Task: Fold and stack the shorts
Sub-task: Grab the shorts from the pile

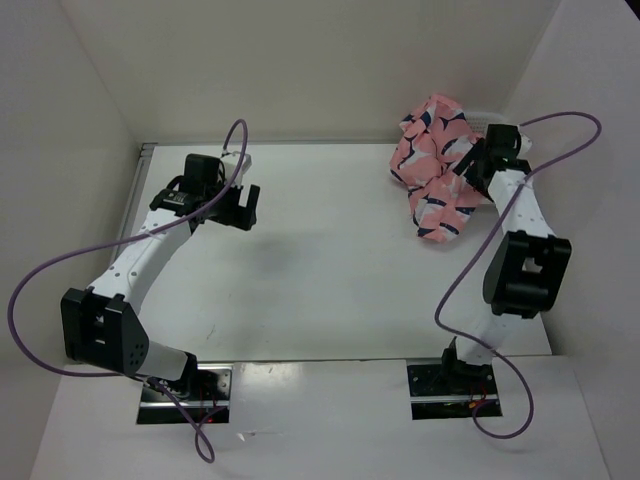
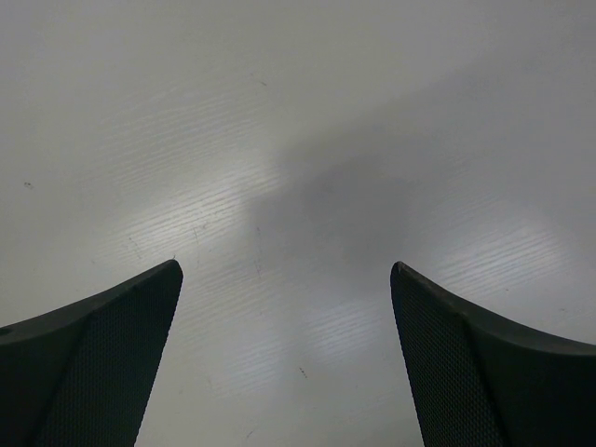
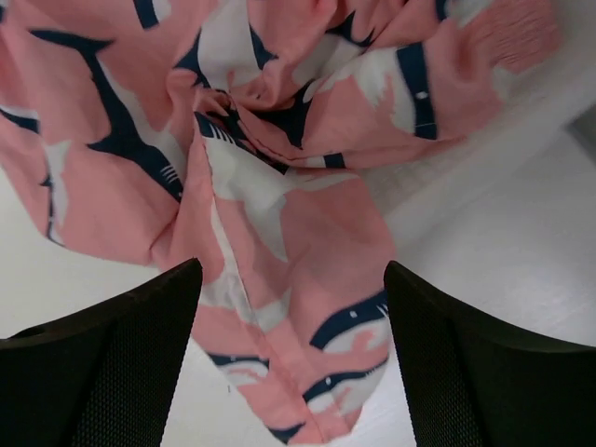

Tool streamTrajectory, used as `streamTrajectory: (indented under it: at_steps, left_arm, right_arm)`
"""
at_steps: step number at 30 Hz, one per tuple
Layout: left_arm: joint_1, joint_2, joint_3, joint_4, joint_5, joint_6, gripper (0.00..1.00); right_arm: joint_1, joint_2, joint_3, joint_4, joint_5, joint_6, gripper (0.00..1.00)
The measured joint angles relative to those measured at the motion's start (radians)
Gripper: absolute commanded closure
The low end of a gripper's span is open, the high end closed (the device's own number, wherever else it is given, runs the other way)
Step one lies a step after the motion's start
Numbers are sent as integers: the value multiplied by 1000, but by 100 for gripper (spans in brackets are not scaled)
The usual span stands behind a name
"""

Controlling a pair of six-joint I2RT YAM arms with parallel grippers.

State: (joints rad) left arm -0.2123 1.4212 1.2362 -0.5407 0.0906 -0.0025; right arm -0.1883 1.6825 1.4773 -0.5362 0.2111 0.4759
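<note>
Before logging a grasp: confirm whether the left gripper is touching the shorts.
No, the left gripper hangs over the table, well apart from the shorts.

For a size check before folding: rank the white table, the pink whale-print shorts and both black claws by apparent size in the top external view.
1. White flat table.
2. Crumpled salmon-pink whale-print fabric shorts.
3. Left black two-finger claw and right black two-finger claw: alike, unranked; the right one overlaps the shorts.

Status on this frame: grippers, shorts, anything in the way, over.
Left gripper open, over the table. Right gripper open, poised over the shorts. Shorts crumpled, unfolded, far right corner. Nothing blocking.
</note>
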Motion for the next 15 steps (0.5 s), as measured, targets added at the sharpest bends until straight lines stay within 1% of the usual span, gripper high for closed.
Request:
streamTrajectory:
  at_steps: [1, 4, 5, 8, 9, 11, 12, 13, 15]
  left_arm:
    - [0, 0, 0, -1, 0, 0, 1]
    - [0, 0, 0, -10, 0, 0, 1]
    - [0, 0, 0, -12, 0, 0, 1]
    - [0, 0, 0, -15, 0, 0, 1]
    - [0, 0, 0, -16, 0, 0, 1]
    - [0, 0, 0, -20, 0, 0, 1]
    - [0, 0, 0, -21, 0, 0, 1]
    - [0, 0, 0, -22, 0, 0, 1]
    - [0, 0, 0, -23, 0, 0, 1]
  right_arm:
    - [-2, 43, 13, 5, -20, 4, 17]
    - [-2, 143, 26, 14, -75, 12, 22]
    - [-1, 158, 41, 6, -69, 10, 24]
    - [0, 201, 133, 14, -108, 29, 53]
    - [2, 224, 166, 16, -108, 39, 70]
    - [12, 245, 186, 21, -76, 54, 84]
    - [20, 246, 183, 18, -54, 60, 97]
    - [31, 243, 182, 17, -35, 60, 100]
    - [55, 225, 181, 20, -9, 63, 99]
